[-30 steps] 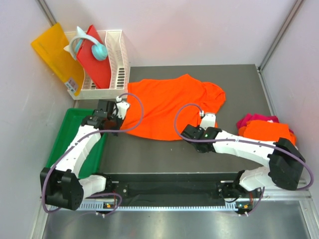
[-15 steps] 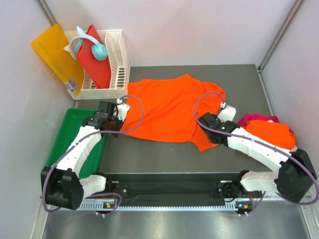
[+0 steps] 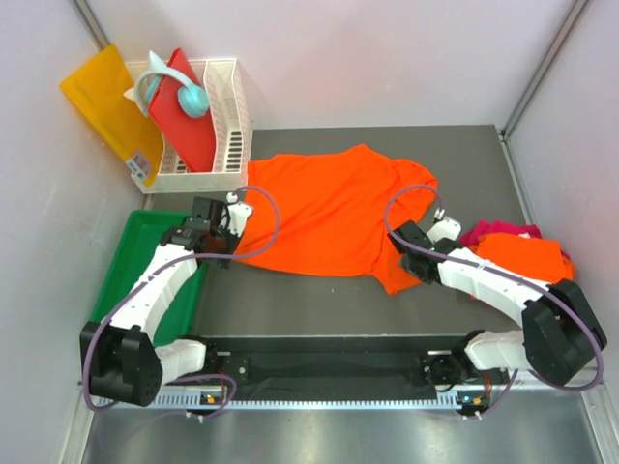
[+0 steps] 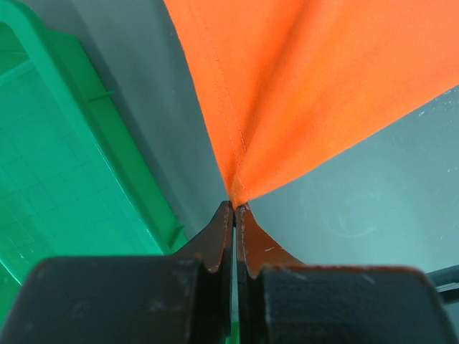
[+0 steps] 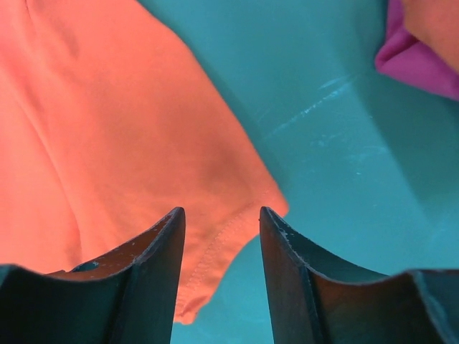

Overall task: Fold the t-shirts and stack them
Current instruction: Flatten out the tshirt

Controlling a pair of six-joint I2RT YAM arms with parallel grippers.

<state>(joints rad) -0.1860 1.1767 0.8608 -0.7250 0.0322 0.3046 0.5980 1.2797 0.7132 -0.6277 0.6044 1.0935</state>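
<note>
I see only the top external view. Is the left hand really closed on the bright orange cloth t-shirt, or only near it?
Observer: Closed. In the left wrist view the left hand pinches the edge of the bright orange cloth t-shirt, shut tight.
Operator: And the right hand?
Observer: Open. In the right wrist view the right hand is spread, with a stitched corner of the t-shirt lying between its jaws.
</note>
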